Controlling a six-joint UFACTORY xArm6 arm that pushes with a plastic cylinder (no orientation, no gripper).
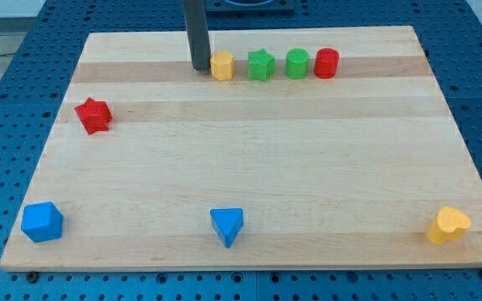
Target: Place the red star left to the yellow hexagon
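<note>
The red star [94,115] lies near the board's left edge, in the upper half. The yellow hexagon [223,64] sits at the view's top, at the left end of a row with a green star [261,64], a green cylinder [297,63] and a red cylinder [326,63]. My tip [200,68] stands just left of the yellow hexagon, close to or touching it, far to the upper right of the red star.
A blue cube [42,221] lies at the bottom left, a blue triangle [227,226] at the bottom centre, a yellow heart [448,225] at the bottom right. The wooden board [266,167] rests on a blue perforated table.
</note>
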